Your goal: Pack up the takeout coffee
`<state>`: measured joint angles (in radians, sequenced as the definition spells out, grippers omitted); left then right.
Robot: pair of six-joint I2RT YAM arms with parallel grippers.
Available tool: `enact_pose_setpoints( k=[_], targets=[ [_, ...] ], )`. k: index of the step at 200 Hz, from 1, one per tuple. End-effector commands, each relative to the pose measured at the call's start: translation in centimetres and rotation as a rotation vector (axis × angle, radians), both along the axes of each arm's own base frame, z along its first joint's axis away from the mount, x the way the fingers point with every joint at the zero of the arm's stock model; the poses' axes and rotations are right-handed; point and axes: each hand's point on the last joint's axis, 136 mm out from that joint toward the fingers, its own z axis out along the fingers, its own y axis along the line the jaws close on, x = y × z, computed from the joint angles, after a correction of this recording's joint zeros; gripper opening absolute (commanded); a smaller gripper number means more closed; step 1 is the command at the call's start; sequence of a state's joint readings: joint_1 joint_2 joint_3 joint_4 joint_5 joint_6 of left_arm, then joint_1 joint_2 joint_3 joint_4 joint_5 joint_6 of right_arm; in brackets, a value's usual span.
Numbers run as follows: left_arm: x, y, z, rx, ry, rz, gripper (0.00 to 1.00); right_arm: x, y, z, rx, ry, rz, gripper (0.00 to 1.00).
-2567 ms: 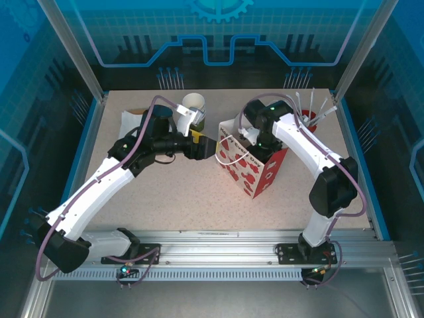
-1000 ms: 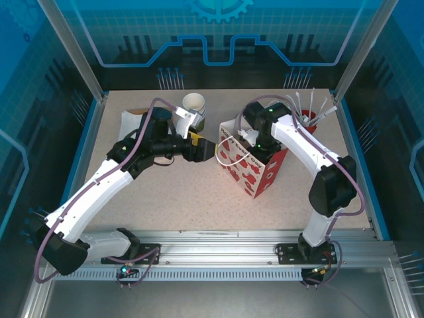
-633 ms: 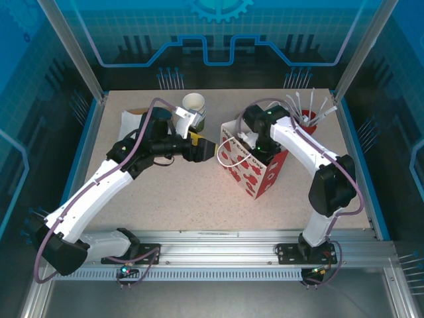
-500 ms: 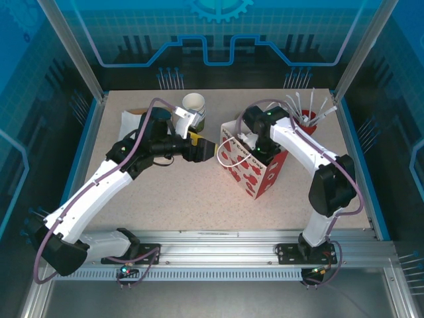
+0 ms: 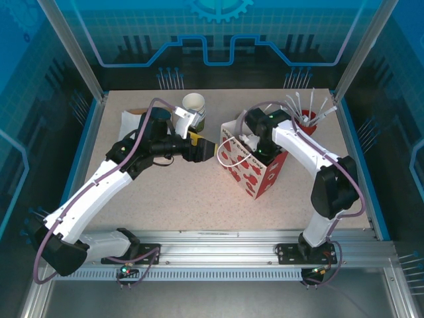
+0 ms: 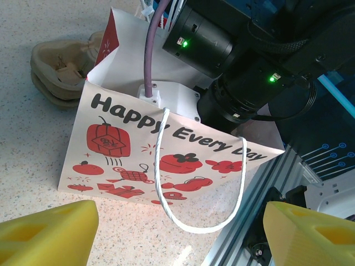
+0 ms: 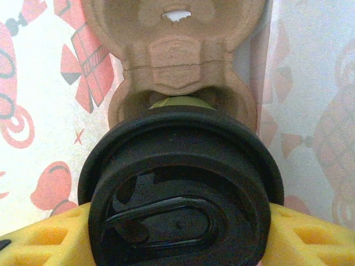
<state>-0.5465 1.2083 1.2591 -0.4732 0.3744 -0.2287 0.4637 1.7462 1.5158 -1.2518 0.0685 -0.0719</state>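
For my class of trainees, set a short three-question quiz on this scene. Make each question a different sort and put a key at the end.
1. True or false: the left gripper is shut on a cup.
2. Multiple choice: what does the right gripper hold inside the gift bag? A) a loose black lid; B) the takeout coffee; C) a stack of lidless cups.
3. Fill in: the print on the gift bag reads "Happy Every ___".

Key:
1. False: its jaws stand open and empty, facing the bag.
2. B: the yellow fingers flank the lidded cup.
3. Day.
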Motion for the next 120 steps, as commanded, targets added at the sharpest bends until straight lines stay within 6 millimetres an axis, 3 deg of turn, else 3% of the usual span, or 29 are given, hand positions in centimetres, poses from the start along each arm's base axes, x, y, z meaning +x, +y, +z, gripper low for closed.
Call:
enact_pose_setpoints(
  k=[1, 120],
  targets=[
    [-0.7, 0.1, 0.6, 0.0, -0.033, -0.019, 0.8, -0.6, -1.2, -1.3, -0.031, 0.043, -0.015, 0.38],
    [-0.8, 0.1, 0.6, 0.003, -0.032, -0.018, 0.8, -0.8, -1.5, -2.4, -0.041, 0.054, -0.019, 0.38]
  ],
)
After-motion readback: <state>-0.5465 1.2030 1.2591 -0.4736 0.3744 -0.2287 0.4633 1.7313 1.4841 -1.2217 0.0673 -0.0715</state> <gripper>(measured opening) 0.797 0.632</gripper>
